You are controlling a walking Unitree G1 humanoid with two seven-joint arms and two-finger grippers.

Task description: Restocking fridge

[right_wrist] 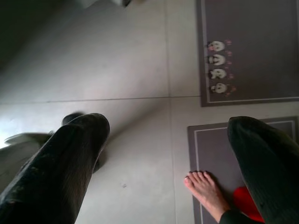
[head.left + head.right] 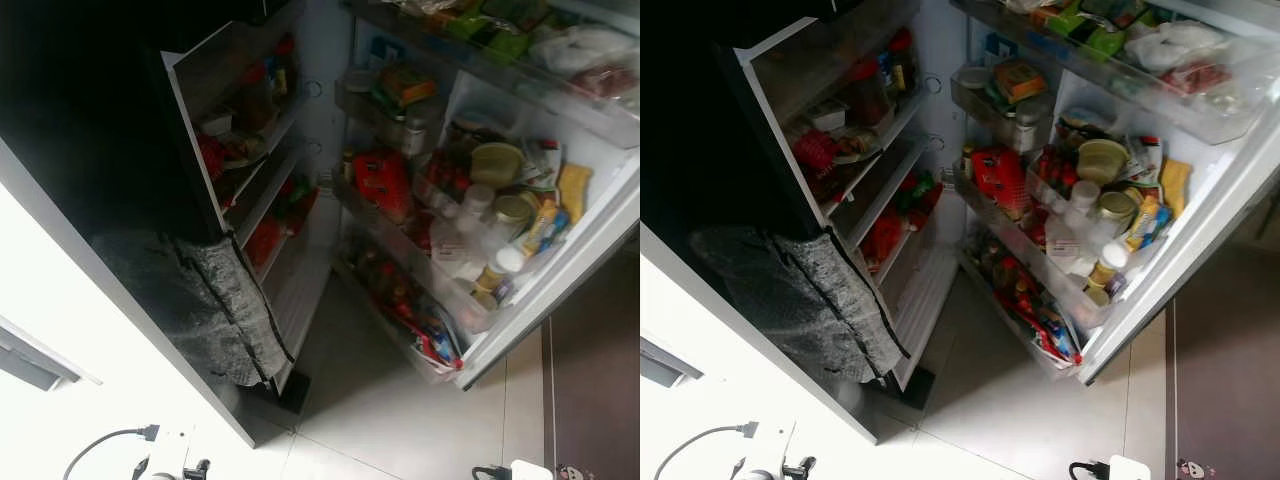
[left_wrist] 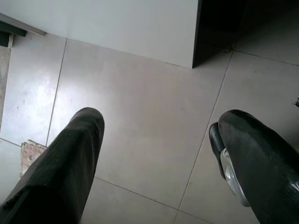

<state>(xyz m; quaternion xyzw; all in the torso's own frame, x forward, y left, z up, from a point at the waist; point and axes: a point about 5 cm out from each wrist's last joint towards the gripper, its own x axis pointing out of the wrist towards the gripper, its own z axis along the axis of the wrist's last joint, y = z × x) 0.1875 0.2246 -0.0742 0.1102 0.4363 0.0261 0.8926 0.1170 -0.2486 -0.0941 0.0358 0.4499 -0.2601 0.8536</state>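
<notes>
Fridge point(image 2: 330, 200) stood open ahead of the head camera; inner shelves point(image 2: 262, 165) and door racks point(image 2: 1040, 255) were packed with jars, bottles and red packets. A dark grey bag point(image 2: 805, 300) leaned against the fridge's lower left side. Left gripper point(image 3: 159, 154) hung over pale floor tiles point(image 3: 140, 121), fingers apart, nothing held. Right gripper point(image 1: 168, 154) likewise hung with fingers apart above tiles and a grey mat point(image 1: 247, 51); a person's bare foot point(image 1: 205, 191) rested on a second mat nearby
</notes>
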